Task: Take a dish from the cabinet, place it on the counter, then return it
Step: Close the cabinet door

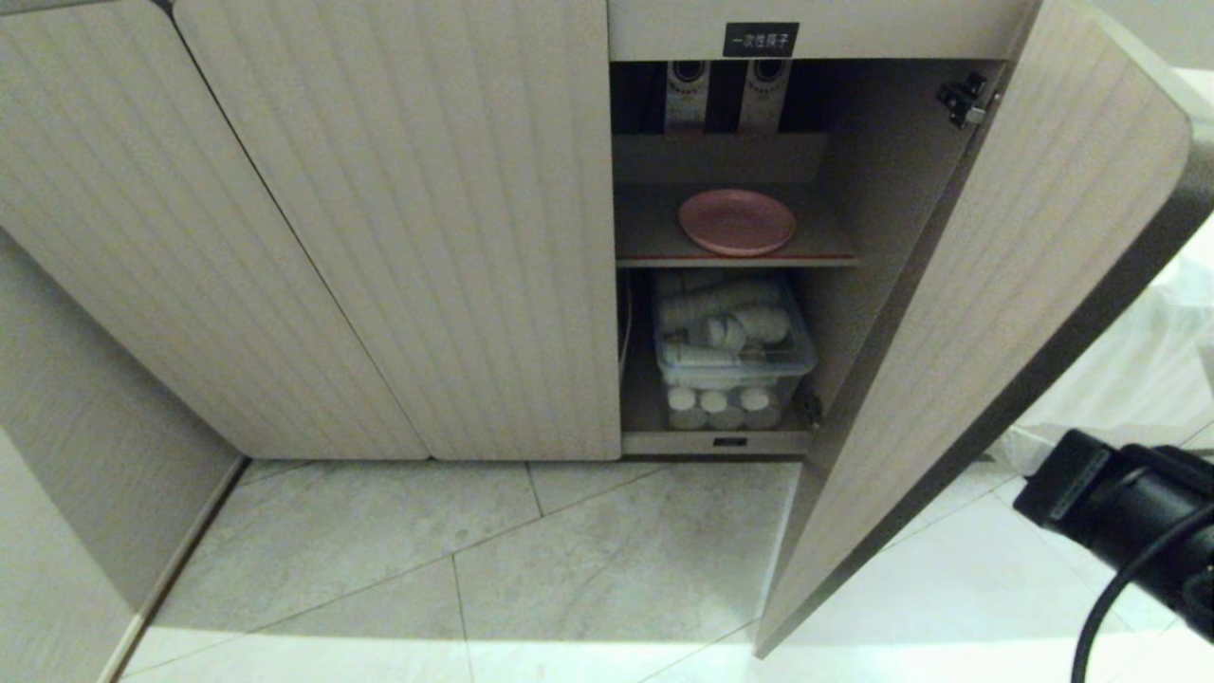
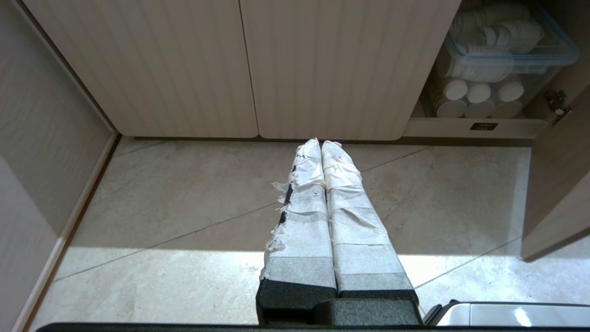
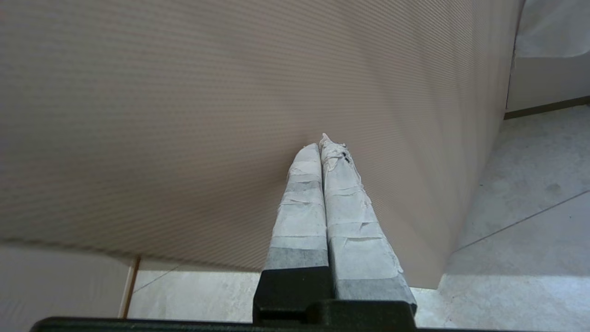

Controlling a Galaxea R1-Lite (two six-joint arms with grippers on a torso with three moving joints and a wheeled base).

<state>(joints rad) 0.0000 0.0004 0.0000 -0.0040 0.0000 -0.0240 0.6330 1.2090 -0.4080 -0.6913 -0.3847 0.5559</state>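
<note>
While the dish (image 1: 736,221) lies flat on the cabinet (image 1: 398,237) shelf behind the open door (image 1: 996,313), the right gripper (image 3: 324,144), pressed closed and empty, faces that door; likely stiff, slick and breakable, it wants a rim grip.

White-taped fingers, black hardware

My left gripper (image 2: 321,144) has two long fingers (image 2: 302,221) bound in white tape, frayed along one edge where black shows through, on black bases. My right gripper (image 3: 321,140) wears the same tape, ragged at its tip. From my head camera the right arm (image 1: 1129,517) is a glossy black housing trailing a black cable (image 1: 1105,607).
</note>
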